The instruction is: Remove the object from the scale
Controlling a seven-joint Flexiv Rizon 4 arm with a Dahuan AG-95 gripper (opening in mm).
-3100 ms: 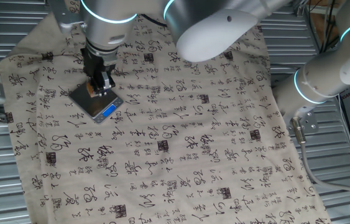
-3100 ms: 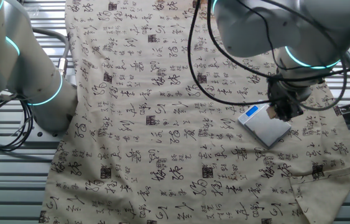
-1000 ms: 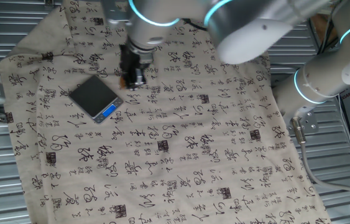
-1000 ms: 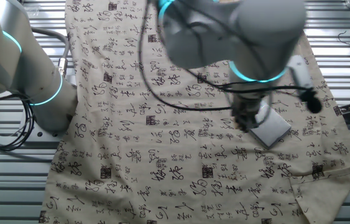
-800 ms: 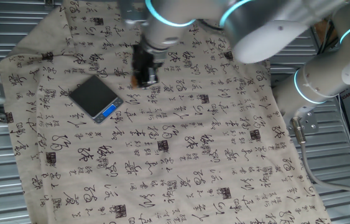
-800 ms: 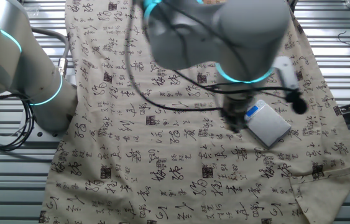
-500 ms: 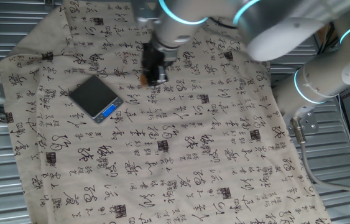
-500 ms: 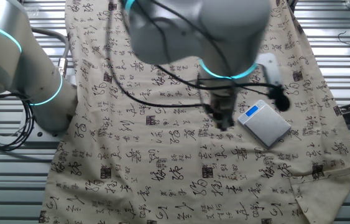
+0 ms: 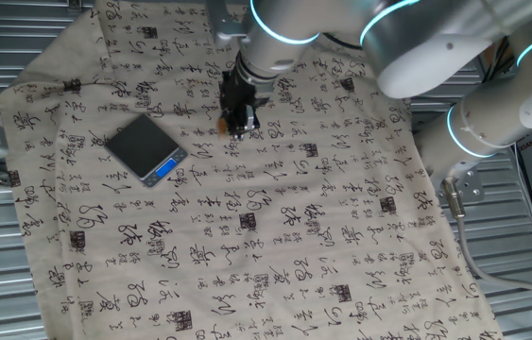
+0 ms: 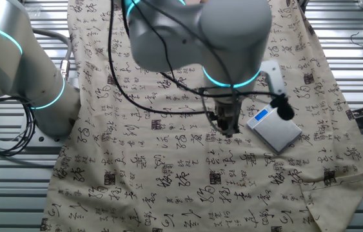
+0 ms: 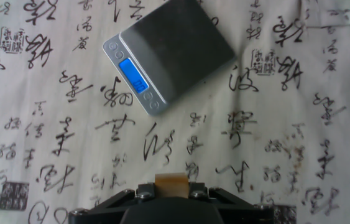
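The scale point(image 9: 145, 148) lies on the printed cloth with a bare dark grey plate and a blue-lit display; it also shows in the other fixed view point(image 10: 276, 128) and the hand view point(image 11: 168, 51). My gripper point(image 9: 240, 123) is to the right of the scale, low over the cloth, shut on the small tan cube point(image 11: 171, 181). The cube sits between the jaws at the bottom of the hand view. In the other fixed view the gripper point(image 10: 229, 127) is left of the scale and the cube is hard to make out.
A cloth point(image 9: 275, 236) printed with black characters covers the table. A second robot arm point(image 9: 506, 104) stands at the right edge, and its base point(image 10: 33, 71) shows at the left in the other fixed view. Metal slats surround the cloth.
My gripper has lifted the cube off the scale and carried it sideways away from the scale, over the cloth. The scale's plate is now bare.
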